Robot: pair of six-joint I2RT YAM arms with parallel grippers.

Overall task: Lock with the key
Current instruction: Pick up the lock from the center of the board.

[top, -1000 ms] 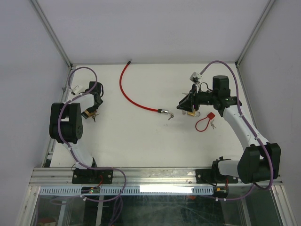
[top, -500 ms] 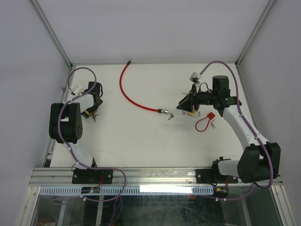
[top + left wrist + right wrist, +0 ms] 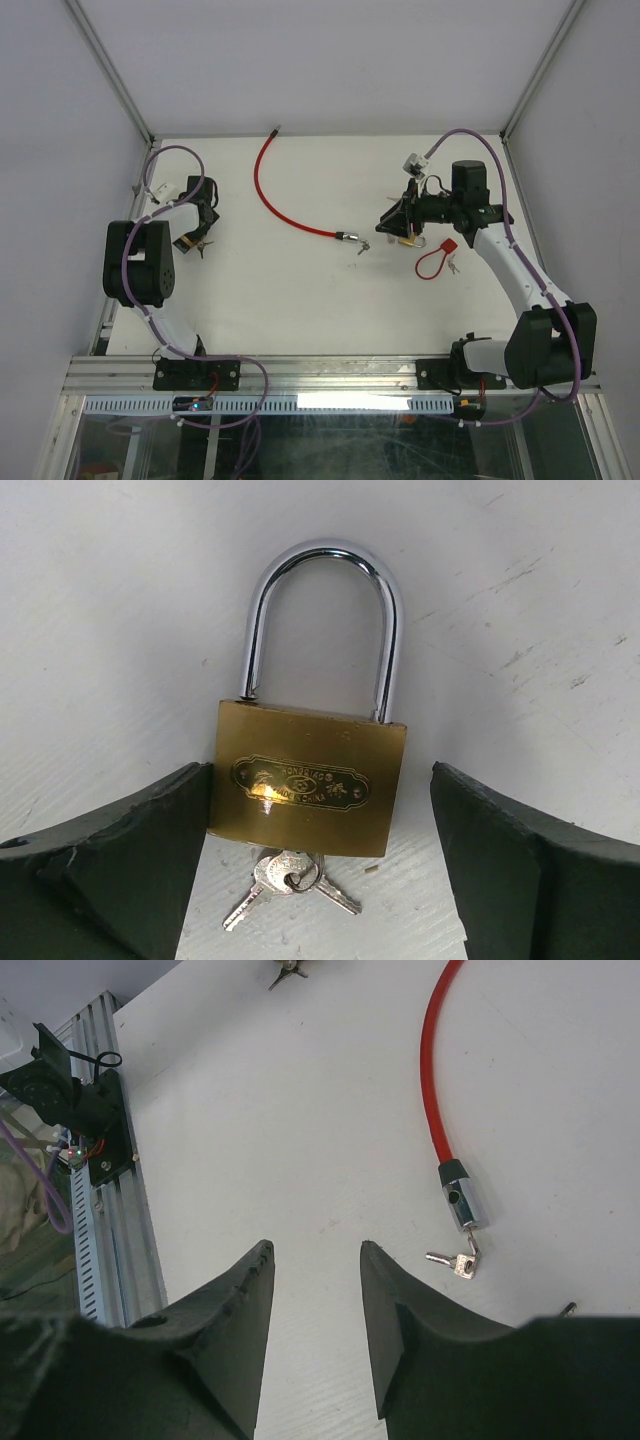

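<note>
A brass padlock [image 3: 308, 790] with a chrome shackle [image 3: 322, 558] lies flat on the white table, with a small bunch of keys [image 3: 285, 878] at its keyhole end. My left gripper [image 3: 318, 770] is open around the lock body. Its left finger [image 3: 120, 860] touches the body's side and its right finger [image 3: 530, 870] stands apart. In the top view the padlock [image 3: 186, 243] is at the far left by the left gripper [image 3: 197, 232]. My right gripper [image 3: 316, 1247] is open and empty above the table.
A red cable lock [image 3: 272, 192] curves across the back middle, its chrome end [image 3: 461, 1200] carrying keys [image 3: 455, 1263]. A small red loop lock [image 3: 431, 262] with keys lies under the right arm, next to a yellow object [image 3: 408, 240]. An aluminium rail [image 3: 330, 372] runs along the near edge.
The left arm has shifted slightly over the padlock. The right arm has not moved.
</note>
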